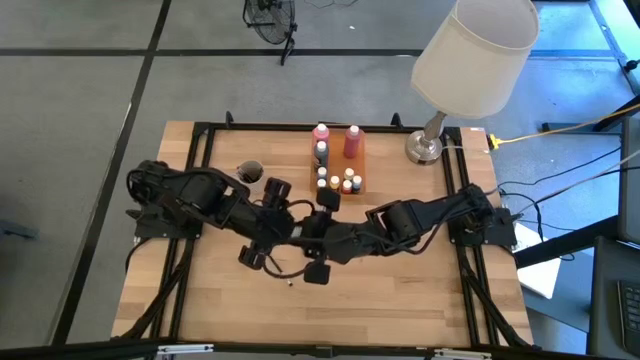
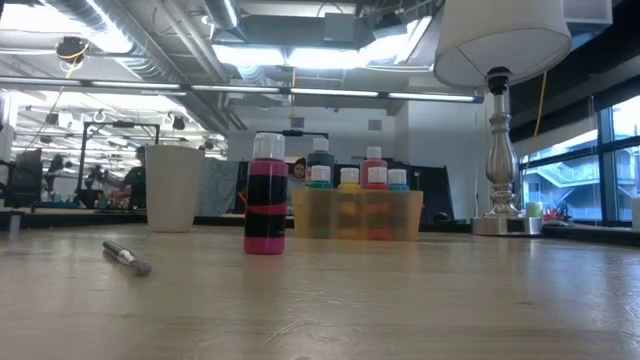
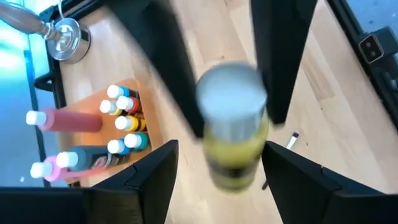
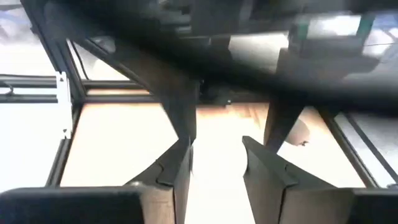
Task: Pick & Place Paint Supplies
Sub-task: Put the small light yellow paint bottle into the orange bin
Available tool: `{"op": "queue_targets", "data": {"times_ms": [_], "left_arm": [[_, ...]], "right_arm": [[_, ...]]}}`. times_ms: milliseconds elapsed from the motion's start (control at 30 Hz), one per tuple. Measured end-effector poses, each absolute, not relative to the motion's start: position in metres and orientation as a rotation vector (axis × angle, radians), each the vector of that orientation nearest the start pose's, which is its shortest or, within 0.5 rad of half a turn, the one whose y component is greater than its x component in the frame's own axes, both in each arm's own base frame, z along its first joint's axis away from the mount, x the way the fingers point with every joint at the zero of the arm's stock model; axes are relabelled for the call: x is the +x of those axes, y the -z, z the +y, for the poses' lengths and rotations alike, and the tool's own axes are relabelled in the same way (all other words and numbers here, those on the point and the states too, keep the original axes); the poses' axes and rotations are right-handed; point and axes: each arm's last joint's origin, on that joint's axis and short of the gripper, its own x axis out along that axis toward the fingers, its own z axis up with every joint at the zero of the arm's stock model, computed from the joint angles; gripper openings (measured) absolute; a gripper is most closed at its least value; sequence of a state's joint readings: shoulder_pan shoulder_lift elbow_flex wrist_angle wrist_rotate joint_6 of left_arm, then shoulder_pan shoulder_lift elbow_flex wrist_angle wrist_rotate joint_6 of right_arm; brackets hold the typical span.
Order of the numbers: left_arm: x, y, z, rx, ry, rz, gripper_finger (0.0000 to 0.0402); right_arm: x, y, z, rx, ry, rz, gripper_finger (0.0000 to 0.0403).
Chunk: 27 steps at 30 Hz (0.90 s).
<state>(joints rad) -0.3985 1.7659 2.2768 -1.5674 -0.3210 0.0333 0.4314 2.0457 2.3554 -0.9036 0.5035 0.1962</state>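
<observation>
Nearest you, a thin dark brush (image 2: 127, 257) lies on the table (image 2: 400, 300), left of a standing pink bottle (image 2: 265, 195) and the tray of small bottles (image 2: 355, 213). Your left gripper (image 3: 214, 158) is spread around the yellow bottle (image 3: 236, 165) without touching it; your right gripper (image 3: 236, 124) pinches its cap

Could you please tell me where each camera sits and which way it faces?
High: overhead, straight down on the table; both arms show.
Low: table height, level toward the lamp; no arm.
Left wrist: above a yellow bottle; own fingers show.
Right wrist: above the table; own fingers show.
High, low, left wrist share the bottle tray.
</observation>
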Motion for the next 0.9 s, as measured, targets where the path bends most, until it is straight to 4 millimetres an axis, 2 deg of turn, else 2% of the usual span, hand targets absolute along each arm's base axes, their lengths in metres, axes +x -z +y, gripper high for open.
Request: {"op": "queue_targets", "data": {"times_ms": [300, 467, 700, 900], "left_arm": [[0.262, -0.467, -0.106, 0.352, 0.065, 0.931, 0.0229], [0.237, -0.484, -0.100, 0.281, 0.060, 0.869, 0.0230], [0.195, -0.505, -0.085, 0.155, 0.050, 0.779, 0.0230], [0.169, -0.506, -0.073, 0.098, 0.061, 0.772, 0.0227]], "right_arm": [[0.386, -0.408, 0.178, -0.004, 0.166, 0.617, 0.0117], [0.373, -0.404, 0.178, 0.081, 0.245, 0.696, 0.0117], [0.339, -0.418, 0.160, 0.216, 0.383, 0.773, 0.0117], [0.315, -0.436, 0.136, 0.259, 0.469, 0.788, 0.0117]]}}
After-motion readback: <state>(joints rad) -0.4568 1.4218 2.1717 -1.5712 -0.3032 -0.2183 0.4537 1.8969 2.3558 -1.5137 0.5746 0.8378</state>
